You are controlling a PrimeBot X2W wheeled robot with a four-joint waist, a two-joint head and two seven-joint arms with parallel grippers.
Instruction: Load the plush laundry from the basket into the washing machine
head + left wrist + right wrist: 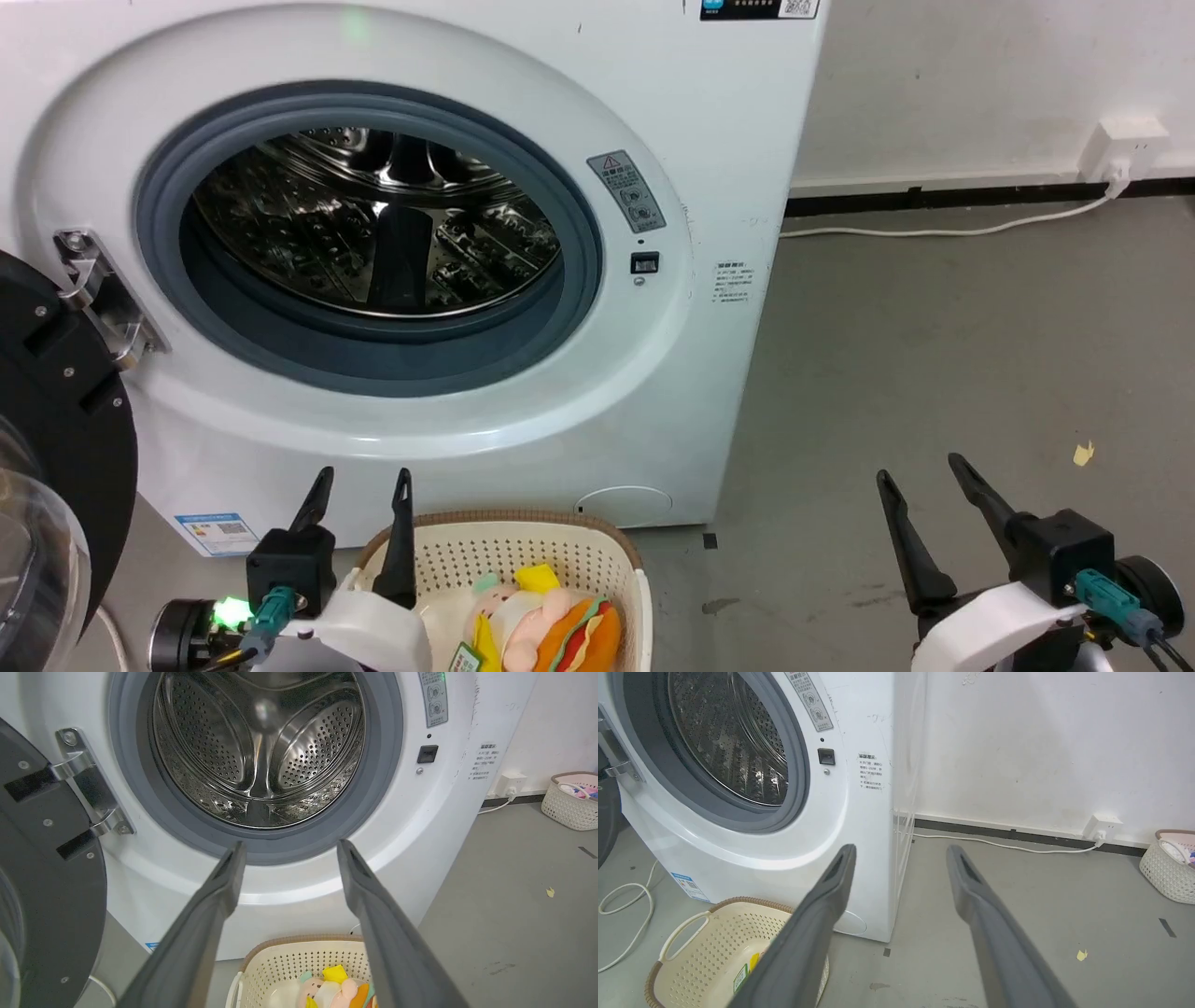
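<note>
The pink-and-orange plush toy (551, 621) is lying in the cream perforated basket (523, 516), just beside the left pincer (365, 476). It and the right pincer (920, 469) are gaping open, empty.

Washing machine (709, 140) mouth unobstructed – door (56, 411) swung aside left, basket (523, 555) below

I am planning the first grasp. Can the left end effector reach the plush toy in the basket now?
Probably yes. The left end effector is open and close to the basket, the plush toy lies uncovered inside, and nothing stands between them.
</note>
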